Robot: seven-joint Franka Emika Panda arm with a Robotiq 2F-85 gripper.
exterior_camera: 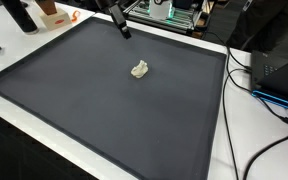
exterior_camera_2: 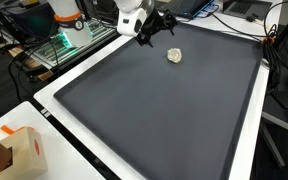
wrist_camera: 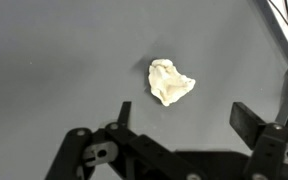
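Wad (wrist_camera: 170, 81) lies just beyond wide-spread tool (wrist_camera: 181, 110).

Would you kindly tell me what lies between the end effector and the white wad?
Only bare grey mat separates end effector and wad, clearest in the wrist view.

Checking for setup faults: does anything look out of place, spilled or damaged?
Only a crumpled white wad lies alone on the dark mat, like scrunched paper. The open gripper hangs apart from it. No spill or damage shows.
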